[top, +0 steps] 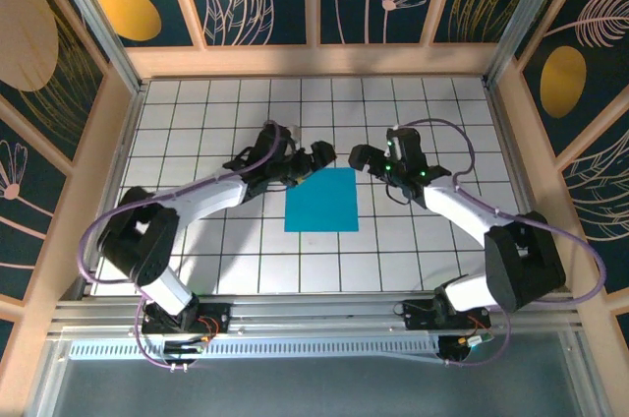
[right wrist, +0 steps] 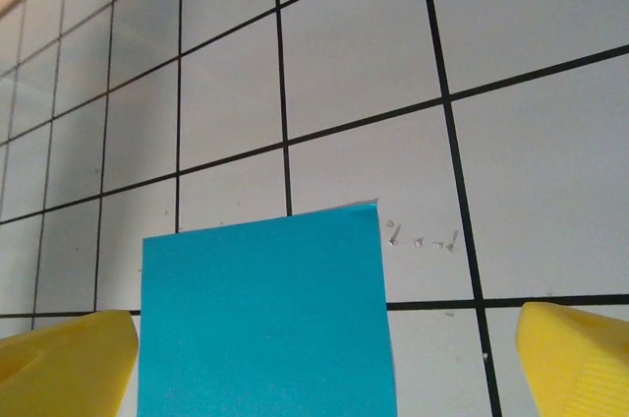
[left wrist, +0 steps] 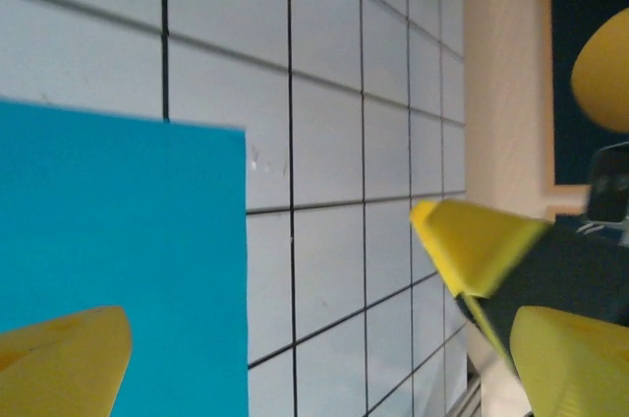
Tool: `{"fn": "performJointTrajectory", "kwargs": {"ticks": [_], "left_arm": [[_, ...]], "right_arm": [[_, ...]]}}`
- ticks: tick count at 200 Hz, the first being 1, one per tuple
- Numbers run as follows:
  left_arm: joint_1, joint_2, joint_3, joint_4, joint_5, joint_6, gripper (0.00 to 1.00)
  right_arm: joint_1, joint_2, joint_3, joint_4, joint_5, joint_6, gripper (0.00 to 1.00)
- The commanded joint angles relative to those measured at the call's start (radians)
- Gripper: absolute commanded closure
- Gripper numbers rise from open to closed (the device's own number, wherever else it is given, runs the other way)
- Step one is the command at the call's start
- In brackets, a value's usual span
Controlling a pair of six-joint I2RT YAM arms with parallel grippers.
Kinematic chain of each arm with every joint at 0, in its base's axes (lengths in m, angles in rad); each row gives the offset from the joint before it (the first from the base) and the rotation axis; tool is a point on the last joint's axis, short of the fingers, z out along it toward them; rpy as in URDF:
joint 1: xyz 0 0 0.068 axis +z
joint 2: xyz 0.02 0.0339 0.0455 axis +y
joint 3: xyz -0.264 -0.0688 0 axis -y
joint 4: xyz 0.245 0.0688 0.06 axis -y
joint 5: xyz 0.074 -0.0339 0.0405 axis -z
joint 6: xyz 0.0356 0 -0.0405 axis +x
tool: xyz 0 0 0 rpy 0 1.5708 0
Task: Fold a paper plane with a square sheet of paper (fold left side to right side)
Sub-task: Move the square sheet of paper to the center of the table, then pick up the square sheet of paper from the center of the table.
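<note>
Left fingers (left wrist: 477, 245) hang spread wide and empty at the far left corner of the square sheet of paper (top: 322, 199). It lies flat mid-counter (top: 197, 142), unfolded, its edges roughly along the grid lines, stretching back from both arms' tips towards their bases. Right fingers (right wrist: 69, 358) gape just as wide over the far right corner. Both sit equally near; for a left-to-right fold, I'd back the left. No obstacle lies around it.
</note>
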Motion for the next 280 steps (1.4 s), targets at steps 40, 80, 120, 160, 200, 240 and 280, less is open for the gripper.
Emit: {"fn": "performJointTrajectory", "kwargs": {"ticks": [40,80,120,160,200,240,280], "left_arm": [[0.096,-0.158,-0.173,-0.137,-0.039,0.097,0.02],[0.098,-0.187,-0.287,-0.054,0.066,0.051,0.17],[0.095,-0.127,-0.314,0.007,0.171,0.026,0.32],[0.066,-0.049,-0.299,0.034,0.212,0.038,0.38],[0.03,0.02,-0.278,0.023,0.185,0.047,0.41],[0.019,0.072,-0.271,0.015,0.172,0.046,0.46],[0.014,0.091,-0.268,0.005,0.152,0.043,0.46]], "right_arm": [[0.04,0.192,0.239,-0.215,0.063,-0.154,0.01],[0.095,0.339,0.381,-0.29,0.127,-0.209,0.01],[0.142,0.473,0.482,-0.304,0.126,-0.233,0.01],[0.154,0.571,0.546,-0.34,0.129,-0.219,0.01],[0.157,0.593,0.532,-0.338,0.126,-0.202,0.01],[0.167,0.6,0.523,-0.34,0.112,-0.204,0.01],[0.182,0.619,0.517,-0.363,0.123,-0.194,0.01]]}}
